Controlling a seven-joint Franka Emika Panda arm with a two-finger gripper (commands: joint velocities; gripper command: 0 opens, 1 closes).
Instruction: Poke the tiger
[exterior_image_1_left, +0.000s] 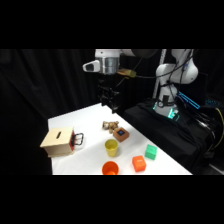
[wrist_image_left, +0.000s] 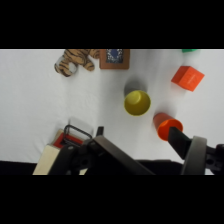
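Note:
The tiger (exterior_image_1_left: 110, 125) is a small striped brown-and-tan toy lying near the table's far side, just behind a brown block with a dark blue top (exterior_image_1_left: 120, 134). In the wrist view the tiger (wrist_image_left: 74, 61) lies at the upper left, beside that block (wrist_image_left: 114, 58). My gripper (exterior_image_1_left: 109, 102) hangs well above the table's far edge, behind and above the tiger, touching nothing. In the wrist view the gripper (wrist_image_left: 135, 134) rises from the bottom edge, its two fingers apart and holding nothing.
A yellow cup (exterior_image_1_left: 111, 147) stands in front of the block, an orange cup (exterior_image_1_left: 110, 168) nearer the front edge. An orange block (exterior_image_1_left: 139, 163) and a green block (exterior_image_1_left: 151, 152) sit to the right. A wooden box (exterior_image_1_left: 59, 141) stands at the left.

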